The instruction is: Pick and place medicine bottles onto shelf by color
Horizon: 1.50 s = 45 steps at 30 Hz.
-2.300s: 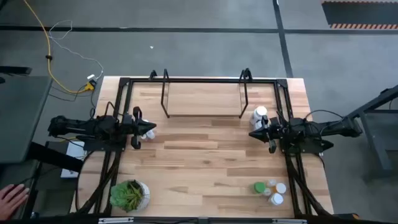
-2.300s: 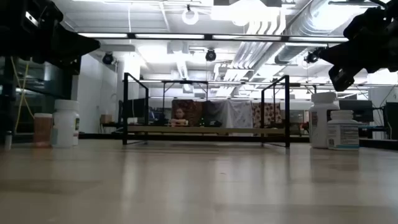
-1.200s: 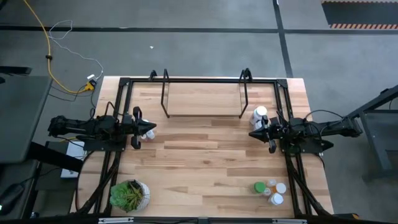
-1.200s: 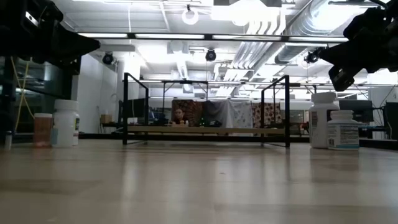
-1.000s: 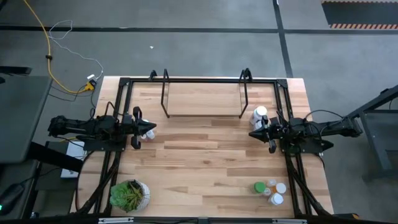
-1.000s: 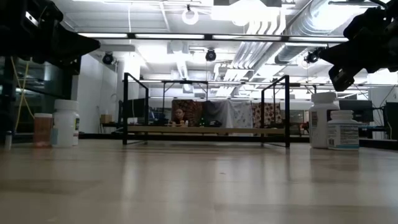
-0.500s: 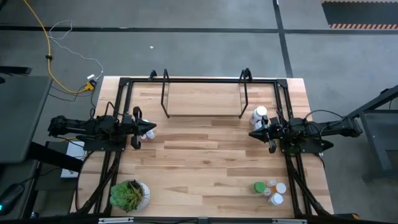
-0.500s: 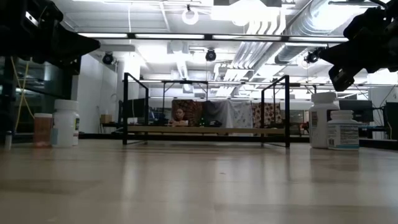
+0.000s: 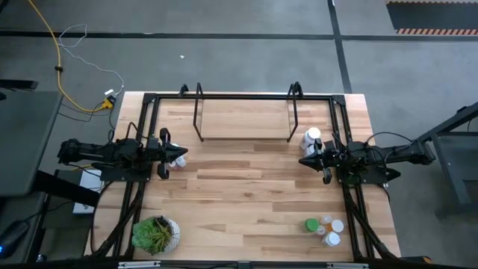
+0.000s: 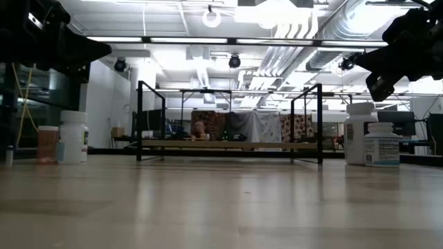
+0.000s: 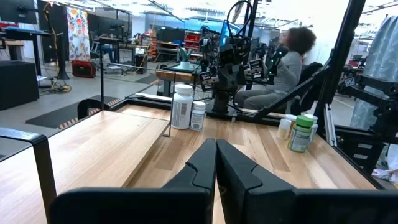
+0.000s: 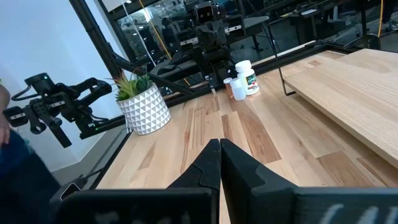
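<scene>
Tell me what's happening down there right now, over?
Left gripper and right gripper both shut, empty, above the table. Shelf bare; medicine bottles on the table. Nothing in the way.

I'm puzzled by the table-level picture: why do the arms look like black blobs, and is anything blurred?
Low view: bright ceiling lights behind turn both arms into silhouettes, and the near tabletop is soft and shiny with glare, while the shelf farther back is sharper. Left wrist view: the shut left pincer up close is dark and featureless; the white bottles beyond are clear.
</scene>
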Each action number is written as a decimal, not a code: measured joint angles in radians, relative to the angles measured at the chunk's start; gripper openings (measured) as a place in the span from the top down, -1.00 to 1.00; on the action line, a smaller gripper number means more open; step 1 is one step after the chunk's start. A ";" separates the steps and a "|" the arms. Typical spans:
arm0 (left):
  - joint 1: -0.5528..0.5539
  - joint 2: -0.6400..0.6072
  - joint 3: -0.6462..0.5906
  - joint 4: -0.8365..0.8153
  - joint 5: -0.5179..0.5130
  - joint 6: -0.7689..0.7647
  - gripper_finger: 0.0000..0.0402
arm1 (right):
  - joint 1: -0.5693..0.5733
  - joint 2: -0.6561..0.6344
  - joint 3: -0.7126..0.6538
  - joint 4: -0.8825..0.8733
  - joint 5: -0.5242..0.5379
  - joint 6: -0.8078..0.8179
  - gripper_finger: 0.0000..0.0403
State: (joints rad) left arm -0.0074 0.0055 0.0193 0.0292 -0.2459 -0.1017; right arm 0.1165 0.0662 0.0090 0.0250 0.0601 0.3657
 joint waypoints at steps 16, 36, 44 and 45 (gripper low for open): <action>0.000 0.000 0.000 0.000 0.000 0.000 1.00 | 0.000 0.000 0.000 0.000 0.000 0.000 1.00; 0.000 0.018 0.006 0.570 -0.199 -0.182 0.99 | 0.000 0.000 0.000 0.000 0.000 0.000 1.00; 0.000 0.216 0.288 0.162 -0.328 -0.274 0.66 | 0.000 0.000 0.000 0.000 0.000 0.000 1.00; 0.000 0.242 0.346 0.070 -0.334 -0.279 0.58 | 0.000 0.000 0.000 0.000 0.000 0.000 1.00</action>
State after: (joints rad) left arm -0.0071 0.2477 0.3652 0.0988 -0.5800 -0.3803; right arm 0.1165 0.0661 0.0089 0.0248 0.0605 0.3660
